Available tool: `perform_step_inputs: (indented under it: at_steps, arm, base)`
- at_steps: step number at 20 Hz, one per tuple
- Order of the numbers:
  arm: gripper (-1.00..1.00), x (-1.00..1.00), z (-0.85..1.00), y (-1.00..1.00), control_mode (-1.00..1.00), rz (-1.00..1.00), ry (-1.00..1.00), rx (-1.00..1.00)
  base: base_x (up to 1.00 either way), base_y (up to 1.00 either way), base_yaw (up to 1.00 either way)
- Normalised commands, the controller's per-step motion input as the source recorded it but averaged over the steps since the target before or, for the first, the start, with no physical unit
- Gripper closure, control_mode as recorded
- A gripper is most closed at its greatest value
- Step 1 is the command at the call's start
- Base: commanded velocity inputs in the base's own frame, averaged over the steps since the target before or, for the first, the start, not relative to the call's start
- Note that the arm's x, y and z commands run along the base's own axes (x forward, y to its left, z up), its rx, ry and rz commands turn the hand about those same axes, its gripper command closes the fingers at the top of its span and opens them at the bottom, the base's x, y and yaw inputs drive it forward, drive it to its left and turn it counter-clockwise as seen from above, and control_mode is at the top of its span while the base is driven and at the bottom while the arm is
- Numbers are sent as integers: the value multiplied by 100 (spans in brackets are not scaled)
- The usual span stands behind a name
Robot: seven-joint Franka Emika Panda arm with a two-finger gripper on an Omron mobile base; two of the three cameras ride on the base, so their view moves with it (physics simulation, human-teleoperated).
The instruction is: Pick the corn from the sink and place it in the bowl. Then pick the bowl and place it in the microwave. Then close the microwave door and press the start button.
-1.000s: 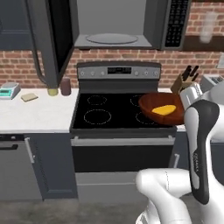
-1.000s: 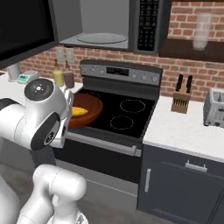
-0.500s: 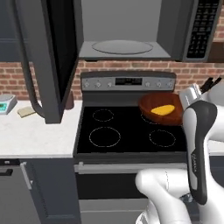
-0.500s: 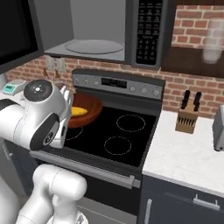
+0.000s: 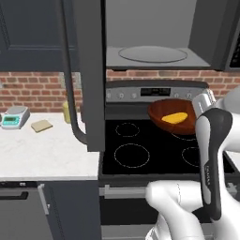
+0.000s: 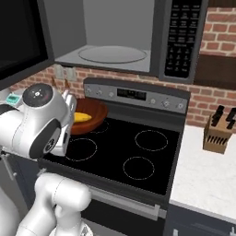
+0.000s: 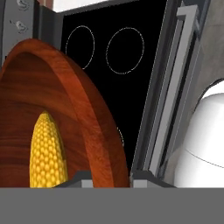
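bowl (image 5: pixel 172 116): glossy wood, round | corn (image 5: pixel 173 118): yellow, oblong, inside | gripper (image 7: pixel 107 177): clamped on bowl rim | stove (image 6: pixel 124 156): black, below

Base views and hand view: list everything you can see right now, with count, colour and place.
bowl: 1, reddish-brown, held above the stove
corn: 1, yellow, inside the bowl
microwave: 1, dark grey, above the stove, cavity open
microwave door: 1, dark grey, swung open to the left
stove: 1, black, four rings
knife block: 1, brown, counter right of the stove
scale: 1, grey, left counter
end effector: 1, dark tips, shut on the bowl rim
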Motion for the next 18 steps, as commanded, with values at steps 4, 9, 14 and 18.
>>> perform_step_inputs:
  at_steps: [4,9,14,18]
  arm:
    - [100,0,0,0,100,0,0,0]
    - [100,0,0,0,100,0,0,0]
    - [100,0,0,0,100,0,0,0]
    - [100,0,0,0,100,0,0,0]
  base:
    - [56,13,0]
    - [24,-10,3]
    - [3,-54,12]
    - [0,-55,14]
